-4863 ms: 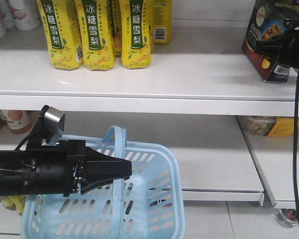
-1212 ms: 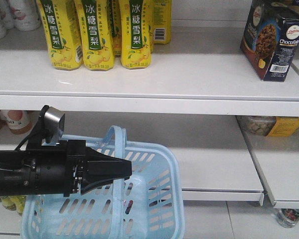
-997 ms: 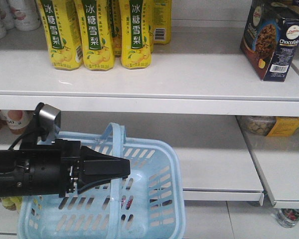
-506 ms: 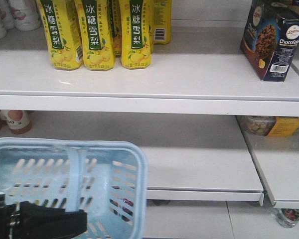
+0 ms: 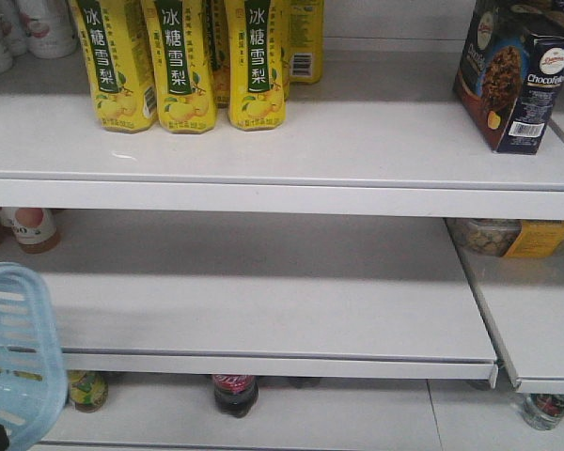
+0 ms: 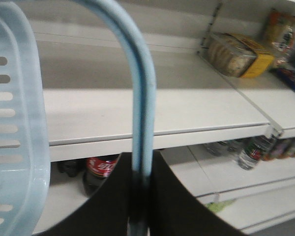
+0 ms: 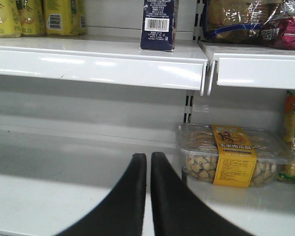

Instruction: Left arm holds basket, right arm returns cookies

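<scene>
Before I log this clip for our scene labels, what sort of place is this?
Most likely a shop aisle, real or mock-up. White shelves carry rows of identical yellow drink bottles, a cookie carton and packaged snacks, and a light blue shopping basket shows at the left.

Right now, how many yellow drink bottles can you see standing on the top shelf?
3 stand in the front row: left bottle, middle bottle, right bottle. At least one more is partly hidden behind them, so others may be hidden too.
</scene>
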